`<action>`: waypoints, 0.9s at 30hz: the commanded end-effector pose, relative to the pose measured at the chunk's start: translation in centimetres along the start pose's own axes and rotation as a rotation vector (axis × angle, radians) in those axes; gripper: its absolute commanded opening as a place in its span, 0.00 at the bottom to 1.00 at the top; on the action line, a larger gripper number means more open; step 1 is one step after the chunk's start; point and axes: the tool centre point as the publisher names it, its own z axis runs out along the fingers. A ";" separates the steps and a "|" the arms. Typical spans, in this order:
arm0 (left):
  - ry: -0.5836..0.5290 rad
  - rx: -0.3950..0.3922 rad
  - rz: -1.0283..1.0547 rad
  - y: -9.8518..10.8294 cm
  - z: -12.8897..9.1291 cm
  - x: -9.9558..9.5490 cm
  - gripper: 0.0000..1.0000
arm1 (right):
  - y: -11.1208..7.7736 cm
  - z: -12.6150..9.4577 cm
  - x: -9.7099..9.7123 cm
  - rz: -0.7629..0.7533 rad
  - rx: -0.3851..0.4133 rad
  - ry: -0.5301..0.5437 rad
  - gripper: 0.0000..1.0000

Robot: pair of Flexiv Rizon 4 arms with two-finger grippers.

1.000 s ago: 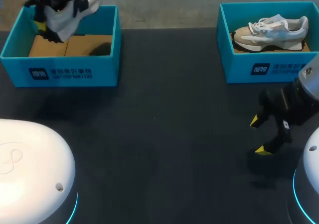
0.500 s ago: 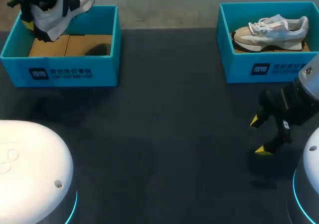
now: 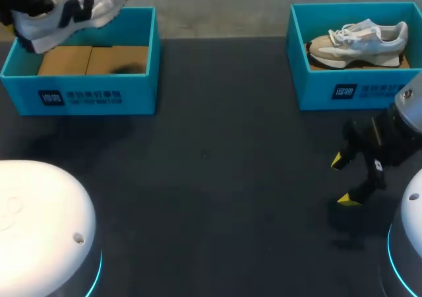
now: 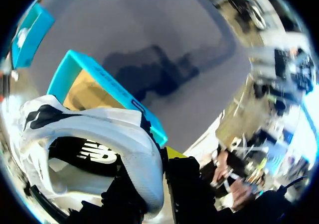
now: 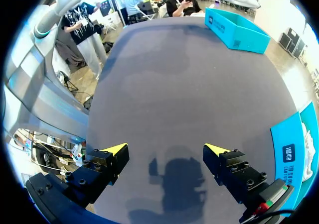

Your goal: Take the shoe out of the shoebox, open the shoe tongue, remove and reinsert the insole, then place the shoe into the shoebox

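Looking at the white shoe (image 3: 69, 6) with the black side logo first: hanging up in the air way out at 10 o'clock from the table's middle, hovering over the far-left corner of the left shoebox (image 3: 92, 89) and not touching its cardboard floor. Tilting a little too, toe end pointing roughly toward 3 o'clock. Seeing the left gripper (image 4: 149, 164) pinching it, jaws clamped on the heel end, with that wall of the shoe sitting between the two fingers (image 4: 174, 153) in the left wrist view.

Moving outward, spotting a second shoe (image 3: 359, 39), beige and white, lying inside the right shoebox (image 3: 316, 89) out at 2 o'clock.

Finding the right gripper (image 3: 348, 178) hovering over the dark table (image 3: 217, 178) around 4 o'clock, just in front of that right box, jaws standing wide apart and gripping nothing. Catching tabletop and the gripper's own shadow under it in the right wrist view.
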 end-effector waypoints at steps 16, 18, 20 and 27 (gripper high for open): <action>-0.097 -0.136 0.334 4.0 2.5 1.5 0.00 | 0.0 0.1 0.1 0.001 0.003 -0.004 1.00; -0.097 -0.136 0.334 4.0 2.5 1.5 0.00 | 0.0 0.1 0.1 0.001 0.003 -0.004 1.00; -0.114 -0.127 0.362 5.5 2.8 1.1 0.00 | 0.0 0.1 0.1 0.001 0.003 -0.004 1.00; -0.170 -0.076 0.548 9.3 4.2 0.0 0.00 | 0.0 0.1 0.1 0.001 0.003 -0.004 1.00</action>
